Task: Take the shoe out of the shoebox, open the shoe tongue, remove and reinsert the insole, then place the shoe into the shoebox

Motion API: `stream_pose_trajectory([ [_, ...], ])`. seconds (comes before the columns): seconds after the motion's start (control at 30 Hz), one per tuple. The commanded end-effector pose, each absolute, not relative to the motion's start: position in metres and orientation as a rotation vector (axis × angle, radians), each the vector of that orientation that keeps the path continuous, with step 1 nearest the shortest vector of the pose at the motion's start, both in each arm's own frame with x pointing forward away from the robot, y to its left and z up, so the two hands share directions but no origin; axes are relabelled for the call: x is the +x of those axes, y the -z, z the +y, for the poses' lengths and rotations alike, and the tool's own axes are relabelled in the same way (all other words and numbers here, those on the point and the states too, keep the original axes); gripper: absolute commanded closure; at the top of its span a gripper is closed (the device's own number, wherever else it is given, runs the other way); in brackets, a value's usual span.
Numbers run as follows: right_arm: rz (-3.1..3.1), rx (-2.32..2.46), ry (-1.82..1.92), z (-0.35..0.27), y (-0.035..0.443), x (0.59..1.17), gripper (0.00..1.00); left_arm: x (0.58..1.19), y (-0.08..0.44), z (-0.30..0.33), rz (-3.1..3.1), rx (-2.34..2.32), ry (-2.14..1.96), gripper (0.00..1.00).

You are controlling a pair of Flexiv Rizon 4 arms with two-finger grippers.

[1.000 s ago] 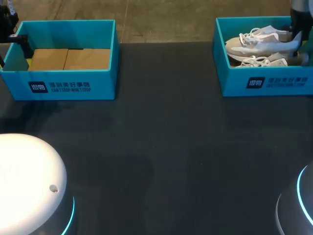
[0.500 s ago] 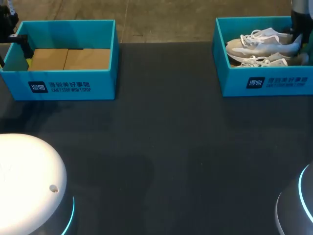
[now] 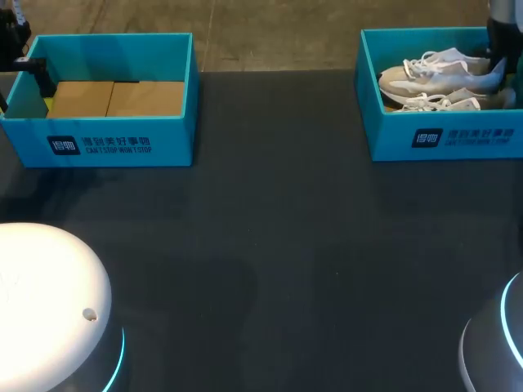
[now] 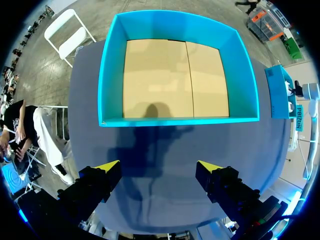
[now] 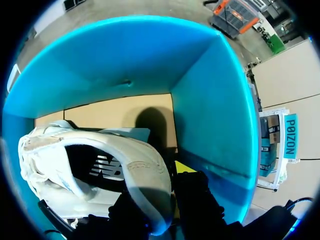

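Note:
Two white shoes lie in the teal shoebox (image 3: 392,135) at the table's far right. The upper shoe (image 3: 437,72) points its toe left, and the lower shoe (image 3: 441,102) rests beside it. My right gripper (image 3: 497,69) reaches into the box's right end. In the right wrist view the gripper (image 5: 167,200) is shut on the heel collar of the white shoe (image 5: 100,165), one finger inside and one outside, close to the box wall (image 5: 210,115). My left gripper (image 4: 159,167) hangs open over the table beside the empty teal box (image 4: 175,122), holding nothing.
The empty teal box (image 3: 122,143) with a cardboard floor stands at the far left. The dark tabletop (image 3: 270,245) lies between the two boxes. Rounded robot bases (image 3: 49,310) sit at the near corners.
The upper shoe has shifted slightly to the right with my right gripper on its heel. The left gripper has not moved.

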State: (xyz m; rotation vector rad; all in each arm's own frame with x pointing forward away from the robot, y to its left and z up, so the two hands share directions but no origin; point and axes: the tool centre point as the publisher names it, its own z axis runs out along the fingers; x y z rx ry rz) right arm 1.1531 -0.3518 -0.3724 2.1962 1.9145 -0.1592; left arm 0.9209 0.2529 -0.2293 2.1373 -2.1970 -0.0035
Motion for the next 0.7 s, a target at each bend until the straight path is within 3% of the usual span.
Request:
stream_pose_trajectory([
  [0.03, 1.928, 2.206, 0.172, -0.3533, 0.3745, 1.1617, 0.92, 0.9200, 0.2286, 0.2526, -2.198, 2.139, 0.005, 0.00],
  [0.17, 1.934, 2.209, 0.178, -0.3543, 0.3769, 1.1631, 0.87, 0.9200, 0.2286, 0.2526, -2.198, 2.139, 0.005, 0.00],
  [0.43, 1.935, 2.215, 0.181, -0.3541, 0.3759, 1.1637, 0.65, 0.9200, 0.2286, 0.2526, -2.198, 2.139, 0.005, 0.00],
  [0.7, 1.931, 2.216, 0.170, -0.3525, 0.3711, 1.1625, 0.60, 0.9200, 0.2286, 0.2526, -2.198, 2.139, 0.005, 0.00],
])
